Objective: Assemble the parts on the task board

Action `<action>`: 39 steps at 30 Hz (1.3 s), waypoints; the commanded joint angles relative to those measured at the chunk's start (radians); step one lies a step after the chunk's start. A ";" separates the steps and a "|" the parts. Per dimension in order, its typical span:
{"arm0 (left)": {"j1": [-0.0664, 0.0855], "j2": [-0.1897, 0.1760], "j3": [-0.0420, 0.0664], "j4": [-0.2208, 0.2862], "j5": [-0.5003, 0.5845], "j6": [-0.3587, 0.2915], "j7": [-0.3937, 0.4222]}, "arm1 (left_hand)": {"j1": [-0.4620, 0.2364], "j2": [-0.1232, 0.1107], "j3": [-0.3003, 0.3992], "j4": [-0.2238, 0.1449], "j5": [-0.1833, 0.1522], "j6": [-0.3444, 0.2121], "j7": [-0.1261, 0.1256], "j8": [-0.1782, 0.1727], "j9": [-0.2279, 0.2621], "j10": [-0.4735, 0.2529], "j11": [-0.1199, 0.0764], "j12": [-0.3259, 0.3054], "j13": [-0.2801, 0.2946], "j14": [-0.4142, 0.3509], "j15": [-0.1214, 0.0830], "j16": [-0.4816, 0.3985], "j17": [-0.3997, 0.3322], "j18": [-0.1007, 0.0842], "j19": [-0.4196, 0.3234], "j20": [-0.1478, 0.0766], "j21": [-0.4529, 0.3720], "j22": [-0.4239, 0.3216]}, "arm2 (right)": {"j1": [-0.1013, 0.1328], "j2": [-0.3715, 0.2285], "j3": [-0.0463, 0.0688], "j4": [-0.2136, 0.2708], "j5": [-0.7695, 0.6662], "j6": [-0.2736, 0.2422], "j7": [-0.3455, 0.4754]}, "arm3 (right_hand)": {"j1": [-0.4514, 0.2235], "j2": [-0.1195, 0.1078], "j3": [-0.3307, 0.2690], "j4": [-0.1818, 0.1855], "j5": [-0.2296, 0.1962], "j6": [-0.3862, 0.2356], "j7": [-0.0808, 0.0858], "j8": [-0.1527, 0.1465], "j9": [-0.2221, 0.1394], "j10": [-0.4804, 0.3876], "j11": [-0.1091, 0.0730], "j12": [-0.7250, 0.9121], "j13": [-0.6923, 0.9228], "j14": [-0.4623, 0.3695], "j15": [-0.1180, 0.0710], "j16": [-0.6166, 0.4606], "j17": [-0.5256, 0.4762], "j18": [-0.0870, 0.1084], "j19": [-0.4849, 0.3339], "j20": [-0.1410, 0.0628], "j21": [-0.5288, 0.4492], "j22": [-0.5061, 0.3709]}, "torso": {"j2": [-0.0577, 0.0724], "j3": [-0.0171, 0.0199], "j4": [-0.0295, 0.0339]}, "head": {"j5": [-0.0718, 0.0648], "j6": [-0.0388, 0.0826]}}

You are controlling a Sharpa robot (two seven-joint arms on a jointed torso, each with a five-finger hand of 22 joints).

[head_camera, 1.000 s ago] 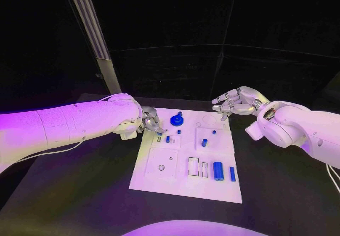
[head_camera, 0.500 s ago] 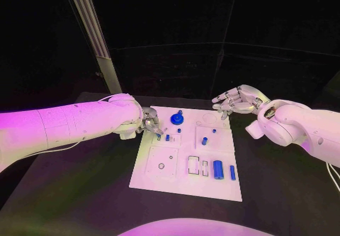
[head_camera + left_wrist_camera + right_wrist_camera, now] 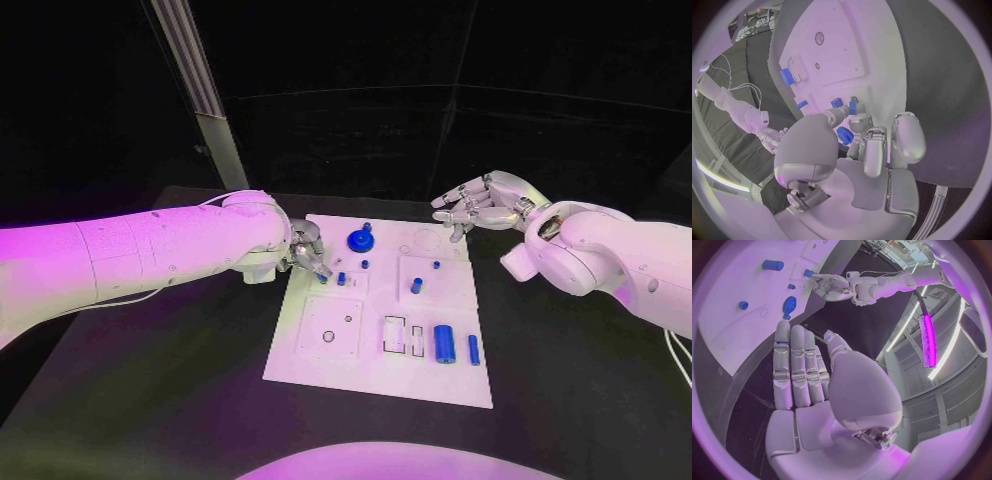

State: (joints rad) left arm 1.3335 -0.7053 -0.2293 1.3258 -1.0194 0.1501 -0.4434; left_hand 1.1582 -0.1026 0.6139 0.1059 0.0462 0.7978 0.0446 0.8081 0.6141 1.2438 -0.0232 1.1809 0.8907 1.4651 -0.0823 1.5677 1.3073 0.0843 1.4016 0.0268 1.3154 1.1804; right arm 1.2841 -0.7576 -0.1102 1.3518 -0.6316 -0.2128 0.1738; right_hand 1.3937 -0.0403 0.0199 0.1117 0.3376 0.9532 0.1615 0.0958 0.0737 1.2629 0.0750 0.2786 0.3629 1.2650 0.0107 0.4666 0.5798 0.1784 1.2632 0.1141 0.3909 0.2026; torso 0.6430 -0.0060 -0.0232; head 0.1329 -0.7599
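Black table's got the task board (image 3: pixel 378 370) dead center, left hand (image 3: pixel 304 250) pinching a small blue part (image 3: pixel 853 106) at its far-left edge (right hand (image 3: pixel 473 209) hovers loosely curled, holding nothing), and any tilt could jam it.

Left hand (image 3: pixel 304 250) hides the board's (image 3: pixel 378 370) far left edge; its grip on a small blue piece (image 3: pixel 852 106) is readable.
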 commanded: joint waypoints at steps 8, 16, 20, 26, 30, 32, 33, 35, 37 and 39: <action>0.001 -0.003 0.000 0.005 -0.008 0.042 -0.006 | 0.010 0.003 0.058 -0.065 0.003 0.004 -0.004 0.005 0.001 0.004 -0.007 0.005 0.001 0.106 -0.005 0.003 0.263 0.001 0.002 -0.003 0.003 0.000 | 0.002 0.000 0.001 0.000 0.000 0.007 0.006 | 0.002 0.005 -0.001 0.004 0.006 -0.008 0.002 0.004 0.001 -0.005 0.000 0.007 0.001 -0.008 0.001 0.005 0.001 0.001 -0.005 0.000 0.002 0.001 | 0.000 -0.0001 -0.0004 | 0.001 -0.001; 0.001 -0.002 0.000 0.002 -0.008 0.046 -0.006 | 0.010 0.003 0.056 -0.065 0.003 0.005 -0.004 0.005 0.001 0.003 -0.007 0.004 -0.001 0.106 -0.006 0.003 0.263 0.001 0.001 -0.003 0.002 -0.002 | 0.002 0.000 0.000 -0.001 0.000 0.006 0.006 | 0.002 0.005 -0.001 0.004 0.006 -0.008 0.002 0.004 0.001 -0.005 0.000 0.007 0.001 -0.008 0.001 0.005 0.001 0.001 -0.005 0.000 0.002 0.001 | 0.000 0.0003 -0.0003 | 0.002 -0.002; 0.001 0.001 0.000 0.000 -0.008 0.047 -0.006 | 0.010 0.003 0.055 -0.065 0.002 0.005 -0.004 0.005 0.001 0.003 -0.007 0.003 -0.002 0.106 -0.006 0.003 0.263 0.001 0.002 -0.003 0.002 -0.001 | 0.002 0.001 0.000 -0.001 0.000 0.007 0.006 | 0.002 0.005 -0.001 0.004 0.006 -0.008 0.002 0.004 0.001 -0.005 0.000 0.007 0.001 -0.008 0.001 0.005 0.001 0.001 -0.005 0.000 0.002 0.001 | 0.000 0.0005 -0.0003 | 0.002 -0.002; 0.001 0.006 0.000 -0.004 -0.008 0.045 -0.006 | 0.004 0.004 0.047 -0.061 0.002 0.008 -0.005 0.006 0.000 0.003 -0.008 0.003 -0.002 0.106 -0.006 0.003 0.263 0.001 0.001 -0.004 0.002 -0.001 | 0.002 0.001 0.000 -0.001 0.000 0.006 0.006 | 0.005 0.005 -0.001 0.004 0.005 -0.009 0.002 0.005 0.002 -0.006 0.001 0.007 0.003 -0.010 0.002 0.006 0.002 0.002 -0.006 0.000 0.003 0.002 | 0.000 0.0006 -0.0008 | 0.001 -0.003; 0.001 0.005 0.000 -0.003 -0.008 0.025 -0.005 | 0.003 0.008 0.046 -0.060 0.003 0.010 -0.006 0.007 0.000 0.006 -0.008 0.006 0.002 0.106 -0.007 0.003 0.263 0.001 0.002 -0.004 0.003 0.001 | 0.002 0.001 0.000 0.000 0.000 0.005 0.006 | 0.005 0.005 -0.001 0.004 0.005 -0.009 0.002 0.005 0.002 -0.006 0.001 0.007 0.003 -0.010 0.002 0.006 0.002 0.002 -0.006 0.000 0.003 0.002 | 0.000 0.0006 -0.0009 | 0.001 -0.002; 0.001 0.002 0.000 0.001 -0.008 0.012 -0.002 | 0.004 0.011 0.046 -0.060 0.003 0.011 -0.007 0.008 0.000 0.008 -0.009 0.007 0.004 0.106 -0.007 0.003 0.263 0.001 0.003 -0.005 0.004 0.002 | 0.002 0.001 0.000 0.000 0.000 0.005 0.005 | 0.005 0.005 -0.001 0.004 0.005 -0.009 0.002 0.005 0.002 -0.006 0.001 0.007 0.003 -0.010 0.002 0.006 0.002 0.002 -0.006 0.000 0.003 0.002 | 0.001 0.0002 -0.0004 | -0.001 -0.003; 0.000 0.000 0.000 0.003 -0.008 0.004 0.000 | 0.004 0.012 0.046 -0.060 0.003 0.012 -0.007 0.008 0.000 0.010 -0.009 0.009 0.007 0.106 -0.008 0.003 0.263 0.000 0.003 -0.005 0.004 0.003 | 0.002 0.000 0.000 0.000 0.000 0.005 0.005 | 0.005 0.005 -0.001 0.004 0.005 -0.009 0.002 0.005 0.002 -0.006 0.001 0.007 0.003 -0.010 0.002 0.006 0.002 0.002 -0.006 0.000 0.003 0.002 | 0.001 0.0002 -0.0003 | -0.001 -0.003; 0.000 -0.005 0.000 0.010 -0.008 -0.015 0.004 | 0.006 0.014 0.046 -0.061 0.003 0.014 -0.008 0.009 0.000 0.013 -0.010 0.012 0.012 0.106 -0.008 0.003 0.263 0.000 0.005 -0.005 0.006 0.006 | 0.002 0.000 0.000 0.000 0.000 0.006 0.005 | 0.005 0.005 -0.001 0.004 0.005 -0.009 0.002 0.005 0.002 -0.006 0.001 0.007 0.003 -0.010 0.002 0.006 0.002 0.002 -0.006 0.000 0.003 0.002 | 0.000 -0.0003 0.0003 | -0.002 -0.003; 0.000 -0.011 0.000 0.017 -0.008 -0.034 0.008 | 0.007 0.016 0.046 -0.063 0.003 0.015 -0.009 0.010 0.001 0.017 -0.011 0.016 0.017 0.106 -0.009 0.003 0.263 -0.001 0.006 -0.006 0.008 0.009 | 0.002 0.000 0.000 0.000 0.000 0.006 0.006 | 0.005 0.005 -0.001 0.004 0.005 -0.009 0.002 0.005 0.002 -0.006 0.001 0.007 0.003 -0.010 0.002 0.006 0.002 0.002 -0.006 0.000 0.003 0.002 | 0.000 -0.0002 0.0001 | -0.001 -0.004; 0.000 -0.017 0.000 0.026 -0.008 -0.057 0.012 | 0.009 0.017 0.046 -0.064 0.003 0.016 -0.010 0.011 0.001 0.020 -0.012 0.018 0.021 0.106 -0.009 0.003 0.263 -0.002 0.008 -0.006 0.010 0.012 | 0.002 0.000 0.000 -0.001 0.000 0.006 0.006 | 0.005 0.005 -0.001 0.004 0.005 -0.009 0.002 0.005 0.002 -0.006 0.001 0.007 0.003 -0.010 0.002 0.006 0.002 0.002 -0.006 0.000 0.003 0.002 | 0.000 0.0001 0.0002 | -0.001 -0.004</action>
State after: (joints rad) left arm 1.3324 -0.7207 -0.2298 1.3456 -1.0221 0.1473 -0.4427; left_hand 1.1611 -0.0988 0.6085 0.1005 0.0463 0.8131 0.0392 0.8149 0.6129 1.2568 -0.0356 1.1954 0.9109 1.4657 -0.0827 1.5677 1.3073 0.0843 1.4051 0.0233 1.3217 1.1918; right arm 1.2839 -0.7575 -0.1103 1.3504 -0.6316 -0.2122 0.1732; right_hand 1.3937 -0.0402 0.0199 0.1117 0.3376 0.9495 0.1652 0.0957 0.0736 1.2630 0.0750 0.2825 0.3646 1.2612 0.0144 0.4665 0.5804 0.1786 1.2632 0.1141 0.3909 0.2034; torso 0.6431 -0.0058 -0.0238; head 0.1314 -0.7632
